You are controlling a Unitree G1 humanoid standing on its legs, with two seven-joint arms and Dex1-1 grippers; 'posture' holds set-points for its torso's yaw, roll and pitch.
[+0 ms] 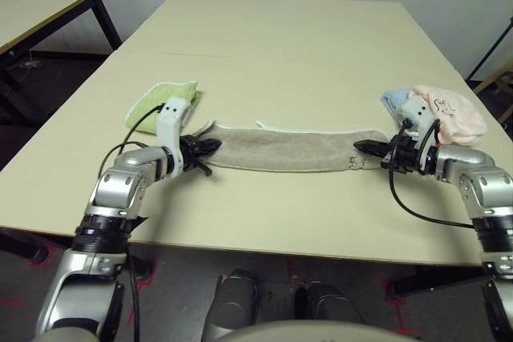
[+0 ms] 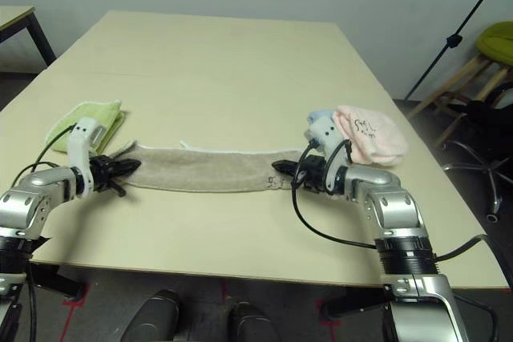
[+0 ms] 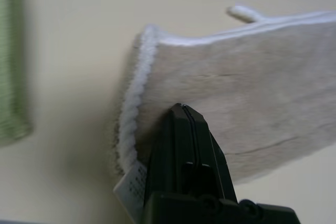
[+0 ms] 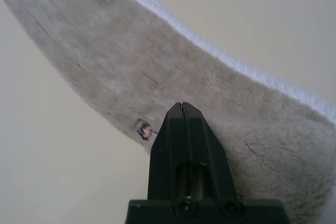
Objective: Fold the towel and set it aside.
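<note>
Towel (image 1: pixel 288 150) lies as a long narrow strip across the middle of the tabletop (image 1: pixel 264 54), already doubled lengthwise as it seems, with the white edging along its far side. The step in hand is, in my judgement, the move away from the two short ends before the next fold. The left pincer (image 1: pixel 207 148) sits at the left end of the strip with its fingers pressed together over the cloth beside the small white tag (image 3: pixel 131 184), and the right pincer (image 1: pixel 365 148) is closed in the same way over the right end, just beside the small embroidered mark (image 4: pixel 143 129). Neither pincer holds the cloth; both are closed above it. Both forearms come in low from the sides, the pincers pointing inward toward each other and a little downward. The next move probably calls for lifting one end and carrying it over onto the other, keeping the edges in line. A lime-green folded cloth (image 1: pixel 160 102) lies behind the left arm, and pale blue and pink cloths (image 1: pixel 445 114) behind the right arm
</note>
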